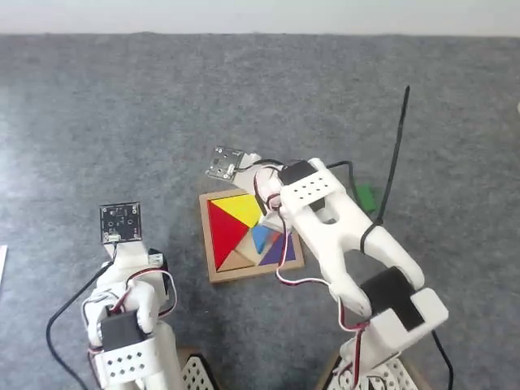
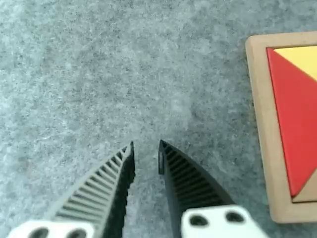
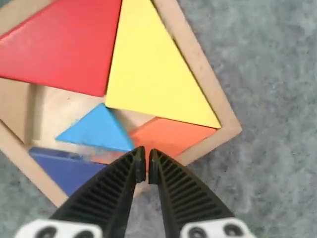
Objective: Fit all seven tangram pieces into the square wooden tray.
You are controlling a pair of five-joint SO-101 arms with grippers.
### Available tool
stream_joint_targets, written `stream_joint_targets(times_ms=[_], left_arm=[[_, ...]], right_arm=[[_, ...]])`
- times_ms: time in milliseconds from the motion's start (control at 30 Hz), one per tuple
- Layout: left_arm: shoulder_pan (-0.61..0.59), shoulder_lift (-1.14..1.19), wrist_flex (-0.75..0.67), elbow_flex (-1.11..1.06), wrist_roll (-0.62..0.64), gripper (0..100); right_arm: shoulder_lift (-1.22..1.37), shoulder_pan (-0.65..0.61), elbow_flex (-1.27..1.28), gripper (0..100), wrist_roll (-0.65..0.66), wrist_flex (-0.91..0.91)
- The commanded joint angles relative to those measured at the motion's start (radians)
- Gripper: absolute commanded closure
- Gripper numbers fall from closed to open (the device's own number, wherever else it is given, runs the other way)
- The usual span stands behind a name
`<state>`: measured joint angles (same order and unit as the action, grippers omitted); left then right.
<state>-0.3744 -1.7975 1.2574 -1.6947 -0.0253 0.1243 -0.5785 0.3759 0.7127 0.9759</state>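
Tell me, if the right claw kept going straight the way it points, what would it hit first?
Most likely the orange piece in the wooden tray: the right gripper points down at it, tips right by the light blue triangle. How far above it hangs is unclear.

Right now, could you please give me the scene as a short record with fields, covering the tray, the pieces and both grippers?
Surface: grey carpet
Tray: square wooden tray, flat, partly under the right arm
In tray: red triangle, yellow triangle, blue triangle, orange piece, dark blue piece
Gap: bare wood beside the blue triangle
Outside tray: green thing on the carpet past the right arm
Left gripper: slightly open, empty, over carpet beside the tray
Right gripper: shut, empty, over the tray's edge by the orange piece
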Motion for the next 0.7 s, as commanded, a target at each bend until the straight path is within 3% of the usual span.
stream_joint_targets(times_ms=[0, 100, 233, 433, 667], left_arm=[[-0.006, -0.018, 0.003, 0.012, -0.002, 92], [-0.006, -0.018, 0.003, 0.012, -0.002, 92], [-0.006, -0.018, 0.003, 0.012, -0.002, 92], [-0.006, -0.018, 0.003, 0.012, -0.002, 92], [-0.006, -0.018, 0.003, 0.012, -0.002, 92]], right_arm=[[0.035, -0.01, -0.011, 96.2, -0.008, -0.07], [0.097, -0.005, -0.026, 96.2, -0.009, -0.127], [0.071, -0.007, -0.071, 96.2, -0.015, -0.064], [-0.102, 0.012, -0.048, 96.2, -0.137, -0.007], [-0.275, -0.199, 0.14, 96.2, -0.13, 0.022]])
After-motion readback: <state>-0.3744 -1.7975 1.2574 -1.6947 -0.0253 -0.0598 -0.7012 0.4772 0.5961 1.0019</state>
